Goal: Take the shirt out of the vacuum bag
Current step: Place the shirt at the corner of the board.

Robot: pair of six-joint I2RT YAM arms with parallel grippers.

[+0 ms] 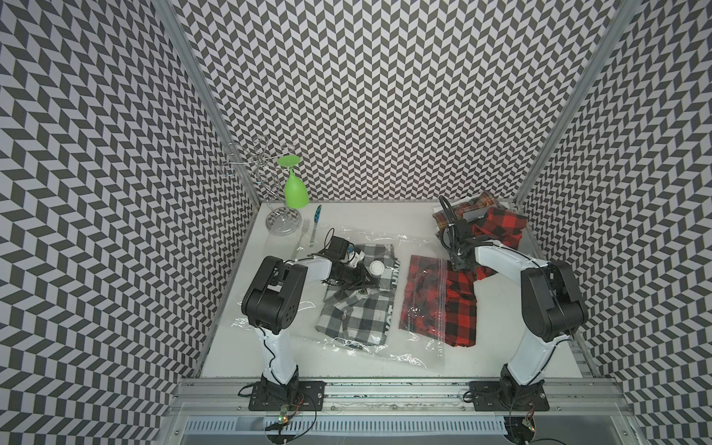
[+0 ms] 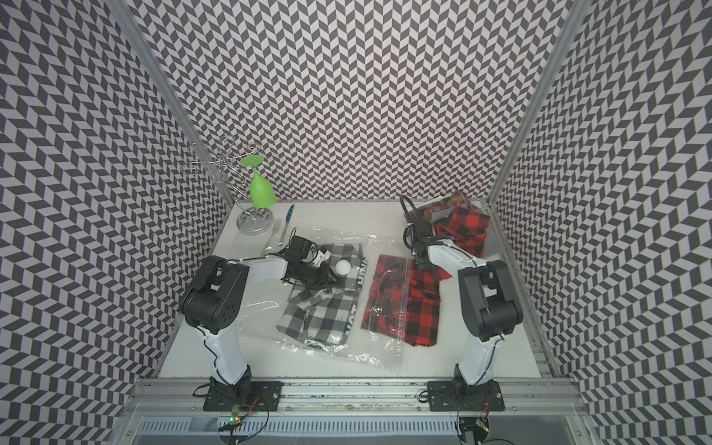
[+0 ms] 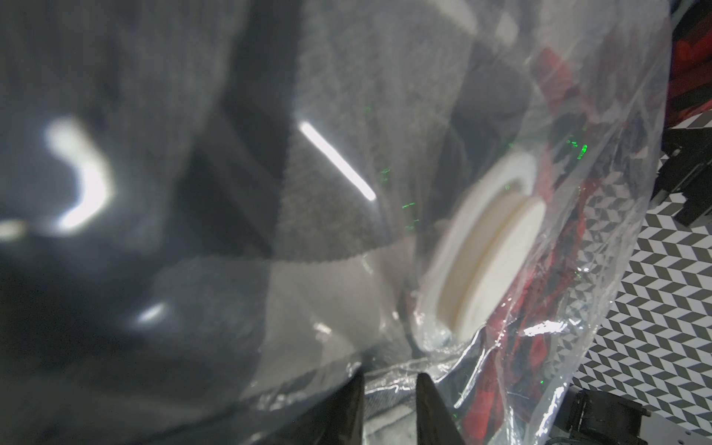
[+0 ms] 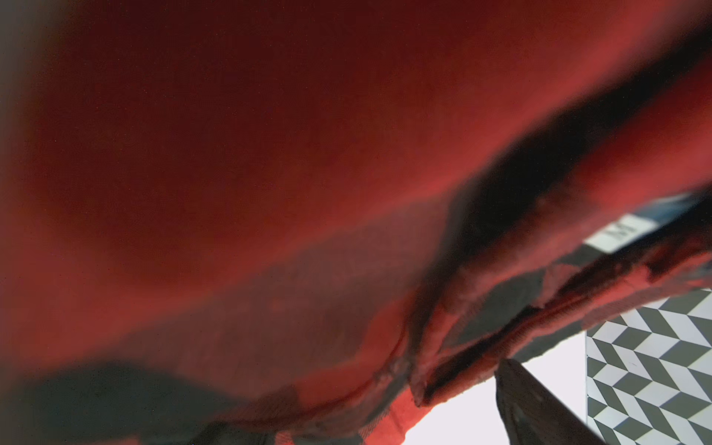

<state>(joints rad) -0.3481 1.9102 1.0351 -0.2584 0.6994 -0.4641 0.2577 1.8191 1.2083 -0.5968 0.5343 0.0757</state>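
Observation:
The vacuum bag [image 1: 293, 308] [image 2: 262, 308] lies flat mid-table, clear and crinkly, with its white valve cap [image 1: 376, 267] [image 3: 497, 262]. A grey plaid shirt [image 1: 358, 316] lies inside it. A red plaid shirt [image 1: 458, 308] [image 2: 424, 308] lies half inside the bag's right end and half out on the table. My left gripper [image 1: 364, 279] [image 3: 389, 375] sits just beside the valve, its jaws nearly together with bag film pinched between them. My right gripper [image 1: 459, 266] points down at the red shirt's far end. Red cloth [image 4: 269, 154] fills the right wrist view; one finger [image 4: 539, 404] shows far to the side, the other is hidden.
A wire rack [image 1: 269, 181] holding an upside-down green glass [image 1: 296, 188] stands at the back left, with a fork [image 1: 304, 231] and a blue-handled utensil [image 1: 316, 219] beside it. More plaid cloth [image 1: 497, 227] is piled at the back right. A metal rail [image 1: 385, 389] runs along the front.

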